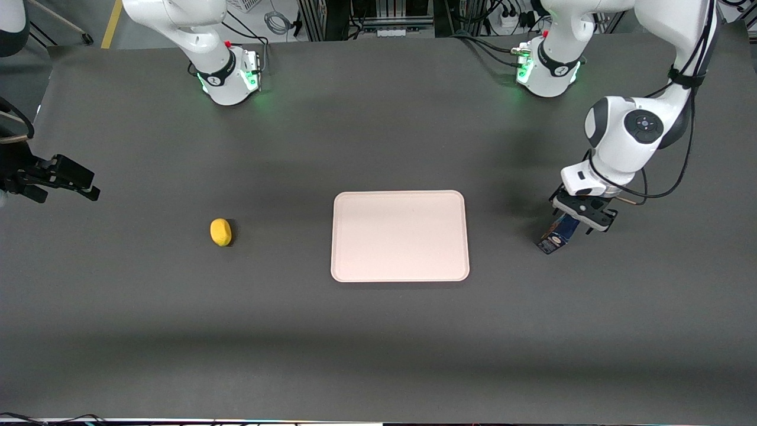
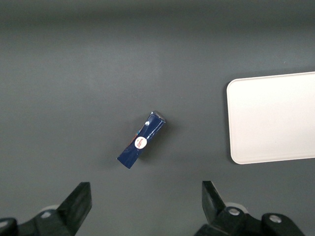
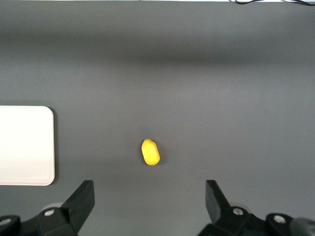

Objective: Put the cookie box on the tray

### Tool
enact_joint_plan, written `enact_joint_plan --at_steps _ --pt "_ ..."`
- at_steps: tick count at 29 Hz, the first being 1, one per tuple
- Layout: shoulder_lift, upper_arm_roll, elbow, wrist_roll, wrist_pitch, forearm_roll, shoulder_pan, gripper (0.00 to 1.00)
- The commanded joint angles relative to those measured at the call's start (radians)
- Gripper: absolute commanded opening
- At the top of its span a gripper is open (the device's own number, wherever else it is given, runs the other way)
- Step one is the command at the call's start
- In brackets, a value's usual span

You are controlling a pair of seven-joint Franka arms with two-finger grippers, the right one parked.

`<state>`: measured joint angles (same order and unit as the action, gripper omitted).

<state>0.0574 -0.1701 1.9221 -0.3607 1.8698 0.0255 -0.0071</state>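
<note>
A: Where's the cookie box [image 2: 141, 140] right now?

B: Lying flat on the dark table [image 1: 378, 343], toward the working arm's end and well apart from the tray [image 1: 400, 235]. It sits at a slant, not square to the tray's edge.

A: And the gripper [image 1: 582, 212]?

B: Hovering above the box with its fingers [image 2: 78, 201] spread wide, holding nothing. From the wrist camera the box lies a little ahead of the gap between them.

A: So which step is this?

B: The approach, I'd say; the grasp hasn't begun. Next it probably has to centre over the box, turn to match the slant, come down and close across the narrow sides.

A: Anything else around?

B: A yellow lump [image 1: 220, 231] toward the parked arm's end, well clear of the tray.
</note>
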Motion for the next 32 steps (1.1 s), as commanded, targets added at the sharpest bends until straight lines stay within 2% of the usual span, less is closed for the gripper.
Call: enact_joint_plan --at_steps 1,9,17,23,32 --pt "-0.017 0.001 -0.113 0.029 -0.104 -0.016 -0.002 0.15" --pt "-0.021 -0.034 -0.123 0.176 -0.110 -0.041 -0.004 0.15" --pt "-0.045 -0.114 -0.126 0.446 -0.081 -0.144 -0.005 0.16" --pt "-0.079 -0.201 -0.129 0.646 -0.011 -0.150 -0.005 0.16" --pt "-0.160 -0.313 -0.132 0.848 0.120 -0.134 -0.008 0.16"
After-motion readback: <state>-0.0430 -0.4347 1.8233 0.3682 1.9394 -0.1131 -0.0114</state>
